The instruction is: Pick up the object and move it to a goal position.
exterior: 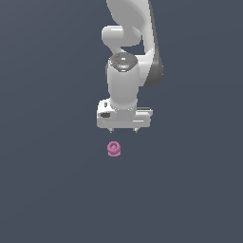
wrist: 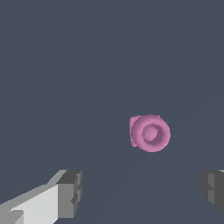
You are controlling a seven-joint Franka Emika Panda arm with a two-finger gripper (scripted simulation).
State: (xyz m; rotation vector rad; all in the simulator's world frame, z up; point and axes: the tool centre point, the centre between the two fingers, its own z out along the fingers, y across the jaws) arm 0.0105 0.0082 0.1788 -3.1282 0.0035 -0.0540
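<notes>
- The white, two-fingered gripper of the white robot arm is hanging above the flat, dark grey-blue surface, its fingers pointing down.
- Its grey-padded fingers are standing wide apart and are gripping nothing.
- The small pink, rounded, knobbly object with ring-like lobes is lying on the surface just below the fingertips, apart from them, slightly toward the exterior view's left.
- In the wrist view the object is showing a round ringed face, off-centre between the two fingers.
</notes>
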